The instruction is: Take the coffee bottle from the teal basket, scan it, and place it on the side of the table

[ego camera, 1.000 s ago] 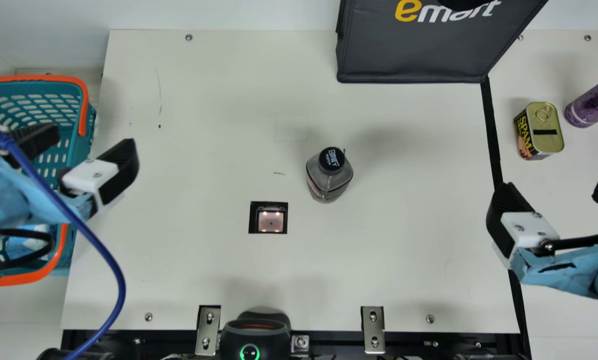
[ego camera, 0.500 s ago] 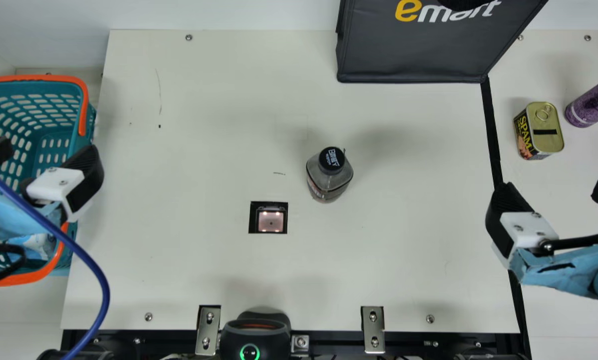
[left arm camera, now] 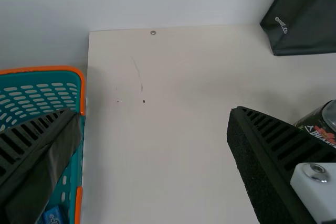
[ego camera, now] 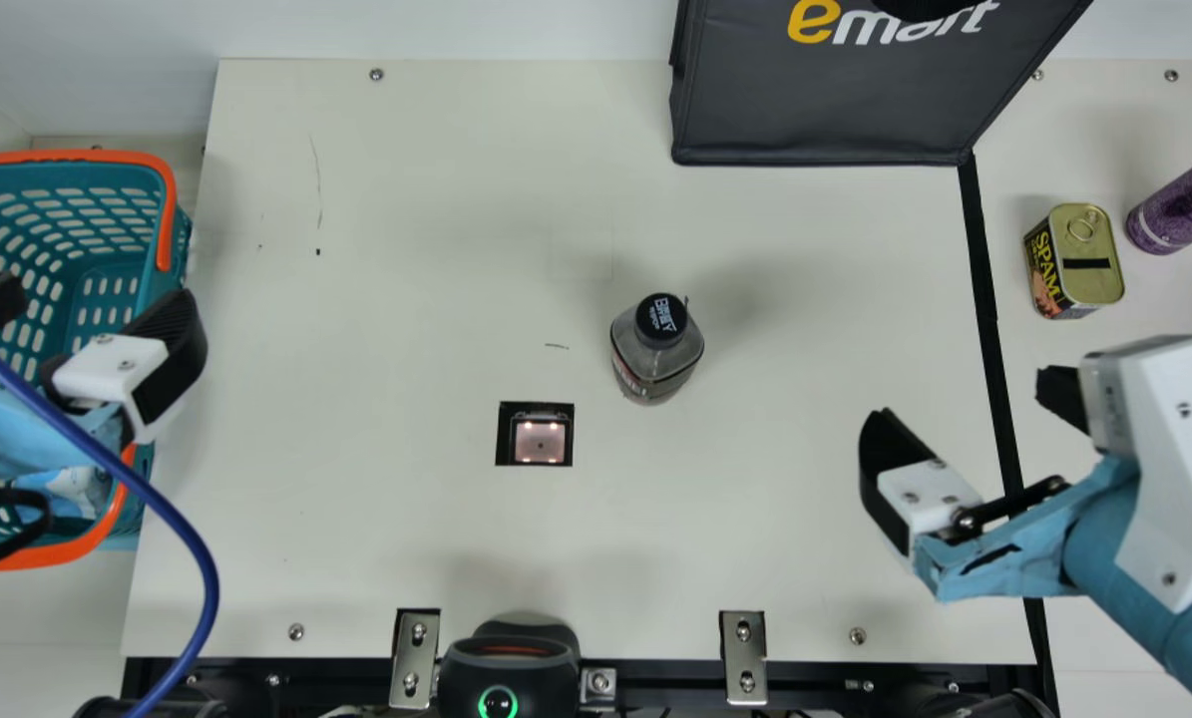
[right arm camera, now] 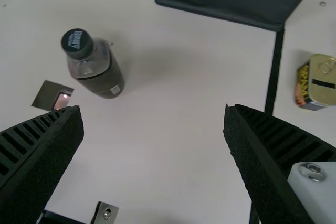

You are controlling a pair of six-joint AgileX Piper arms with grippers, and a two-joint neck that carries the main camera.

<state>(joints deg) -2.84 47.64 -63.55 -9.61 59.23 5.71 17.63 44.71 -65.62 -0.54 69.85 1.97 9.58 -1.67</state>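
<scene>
On the bench (ego camera: pixel 406 219): the coffee bottle (ego camera: pixel 655 349) stood upright near the middle, just beside the scanner window (ego camera: pixel 540 441).
Left hand (ego camera: pixel 92 299): spread wide, over the side of the teal basket (ego camera: pixel 77 157) facing the bench.
Right hand (ego camera: pixel 967 407): spread too, above the black strip (ego camera: pixel 985 274), well apart from the bottle.
Teal basket: held what looked like a blue-and-white packet (ego camera: pixel 79 491).
Beyond the strip: a gold-topped tin (ego camera: pixel 1089 249) sat near a purple cylinder (ego camera: pixel 1182 204).
</scene>
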